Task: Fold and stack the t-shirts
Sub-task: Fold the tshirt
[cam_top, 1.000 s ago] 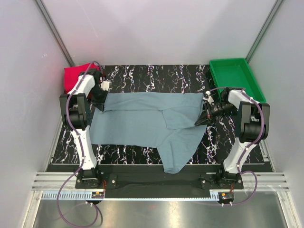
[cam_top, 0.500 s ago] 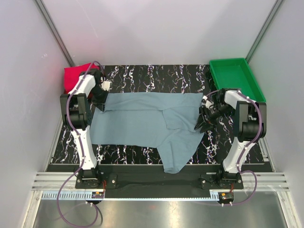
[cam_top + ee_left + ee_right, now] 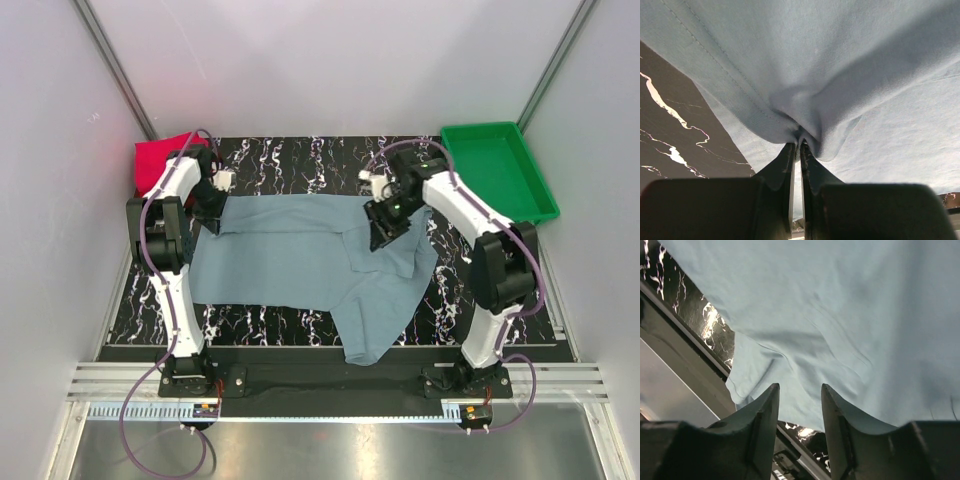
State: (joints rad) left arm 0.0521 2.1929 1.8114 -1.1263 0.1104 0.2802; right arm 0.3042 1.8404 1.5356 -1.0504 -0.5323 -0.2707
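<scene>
- Overhead, the left gripper (image 3: pixel 212 222) is pinched tight on the far left edge of the one grey-blue t-shirt (image 3: pixel 300 265). The shirt lies spread across the marbled table (image 3: pixel 300 155). I judge this pinch anchors that side so the cloth cannot slide while the other arm works.
- In the same view, the right gripper (image 3: pixel 382 232) hangs with its jaws apart over the flap doubled across the shirt's right part. It holds nothing and is probably placed there to choose a grasp for the next fold.
- Counted from above, there are two arms and one spread shirt. One pink-red folded pile (image 3: pixel 158 158) sits beyond the left gripper, apart from it; how many shirts it holds I cannot tell. One green tray (image 3: pixel 497 165) lies beyond the right gripper, well apart.
- At the left wrist, both fingers meet on a bunched ridge of the blue cloth right at their tips. The stitched hem runs off to one side, with bare table past it.
- At the right wrist, the fingers stand fairly wide with an empty gap between them. Smooth cloth lies just beyond the tips, and a hemmed edge shows near one finger. Whether they touch it I cannot tell.
</scene>
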